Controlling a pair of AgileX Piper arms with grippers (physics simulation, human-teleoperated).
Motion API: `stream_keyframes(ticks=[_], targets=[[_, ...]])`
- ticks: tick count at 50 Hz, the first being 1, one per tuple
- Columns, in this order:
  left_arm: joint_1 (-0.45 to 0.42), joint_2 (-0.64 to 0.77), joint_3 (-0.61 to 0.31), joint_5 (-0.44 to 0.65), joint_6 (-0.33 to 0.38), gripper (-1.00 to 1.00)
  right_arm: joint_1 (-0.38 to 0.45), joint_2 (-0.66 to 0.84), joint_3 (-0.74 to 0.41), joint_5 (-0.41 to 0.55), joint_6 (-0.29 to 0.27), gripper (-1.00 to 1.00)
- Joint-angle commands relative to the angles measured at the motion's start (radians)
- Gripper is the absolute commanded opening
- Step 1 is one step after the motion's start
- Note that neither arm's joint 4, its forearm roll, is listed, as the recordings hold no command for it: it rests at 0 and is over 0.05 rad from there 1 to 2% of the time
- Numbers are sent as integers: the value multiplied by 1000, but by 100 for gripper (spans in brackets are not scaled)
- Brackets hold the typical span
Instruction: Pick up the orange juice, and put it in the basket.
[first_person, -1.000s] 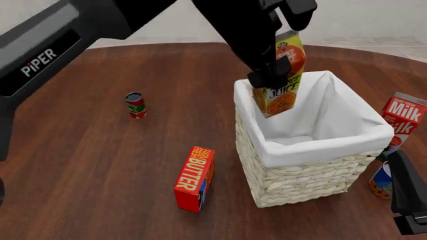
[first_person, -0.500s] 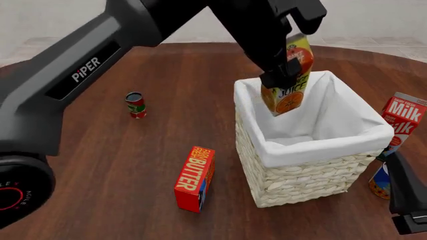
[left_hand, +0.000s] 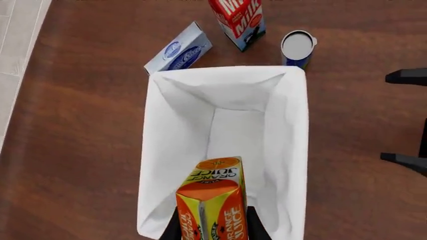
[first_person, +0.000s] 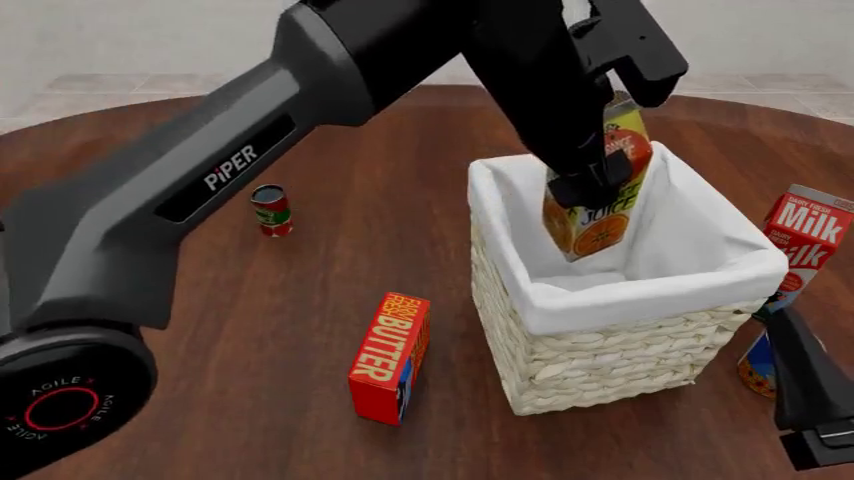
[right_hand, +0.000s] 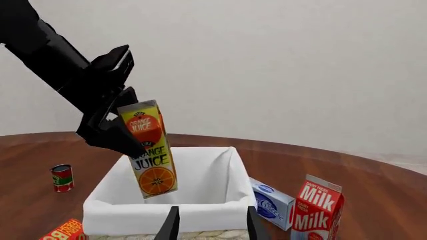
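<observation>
The orange juice (first_person: 597, 222), a yellow carton with a red-orange circle, hangs tilted over the open top of the basket (first_person: 641, 290), its lower end just below the rim. My left gripper (first_person: 587, 185) is shut on the carton's upper part. In the left wrist view the carton (left_hand: 213, 205) sits between the fingers above the basket's white lining (left_hand: 157, 150). The right wrist view shows the carton (right_hand: 150, 150) above the basket (right_hand: 200, 212). My right gripper (right_hand: 211, 227) is open and empty, low at the table's near right (first_person: 807, 400).
A red BUTTER box (first_person: 391, 358) stands left of the basket. A small red can (first_person: 272, 210) is further left. A Milk carton (first_person: 807, 240), a blue can (first_person: 763, 365) and a blue-white box (left_hand: 179, 48) stand right of the basket.
My left arm has carried the juice carton to the right and lower, from above the basket's far left rim to over its middle. The right gripper has barely moved.
</observation>
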Motion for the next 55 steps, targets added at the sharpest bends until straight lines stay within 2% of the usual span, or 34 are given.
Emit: stream_keyframes(ticks=[1, 18, 49, 50, 55], targets=[[-19, 74, -40, 0, 12, -100, -3, 0, 0, 8, 4, 100], [-6, 121, -60, 0, 42, -100, 3, 0, 0, 12, 12, 100], [-11, 166, -77, 0, 41, -100, 2, 0, 0, 27, 21, 100], [-10, 167, -77, 0, 42, 100, 2, 0, 0, 28, 21, 100], [-9, 170, -78, 0, 50, 100, 5, 0, 0, 30, 23, 100]])
